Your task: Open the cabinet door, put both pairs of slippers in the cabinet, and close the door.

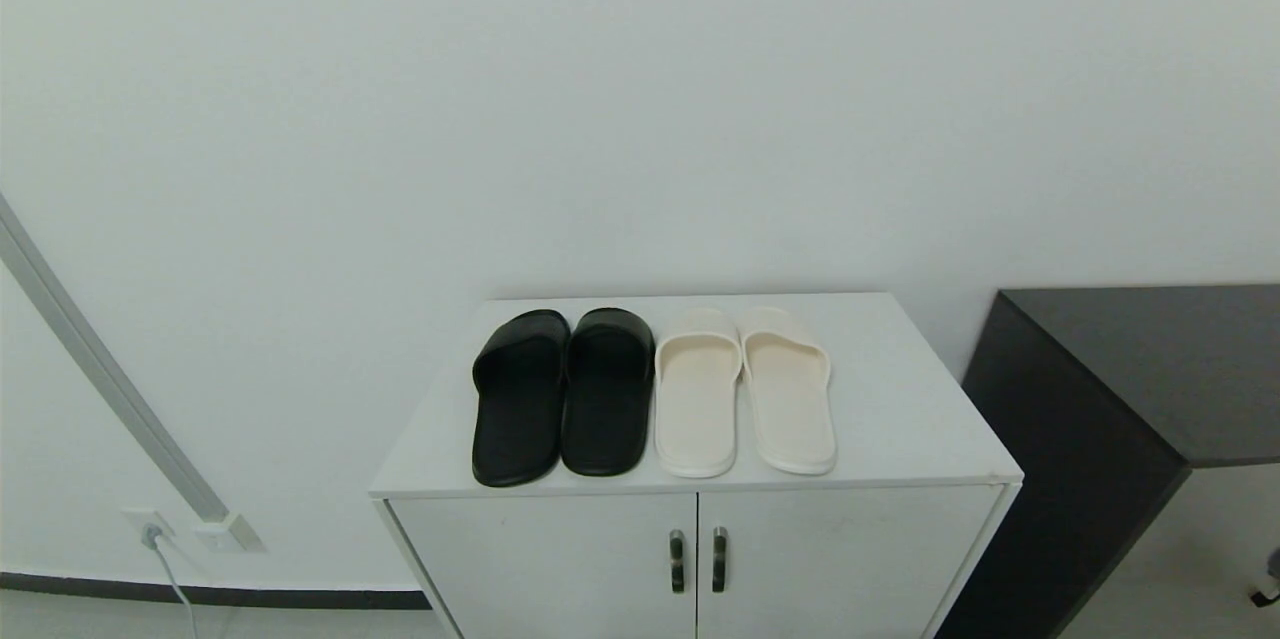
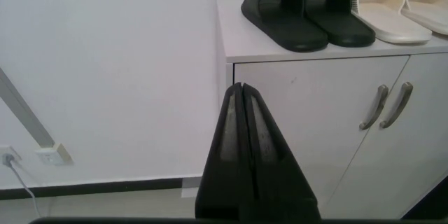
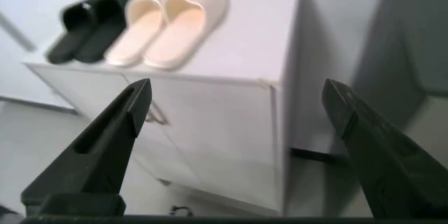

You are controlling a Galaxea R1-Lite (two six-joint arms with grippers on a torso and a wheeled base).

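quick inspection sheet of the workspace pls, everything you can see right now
surface: white cabinet top, flat, bare around the slippers
job's things: black slippers and cream slippers side by side on the top, black pair on the robot's left; both cabinet doors shut, two handles at the middle seam
clutter: nothing seen
grippers: left gripper shut and empty, in front of the cabinet's left side; right gripper open and empty, off the cabinet's right front corner
cables: grey cable plugged into a wall socket low on the left
surroundings: white wall, slanted grey conduit, dark unit right of the cabinet
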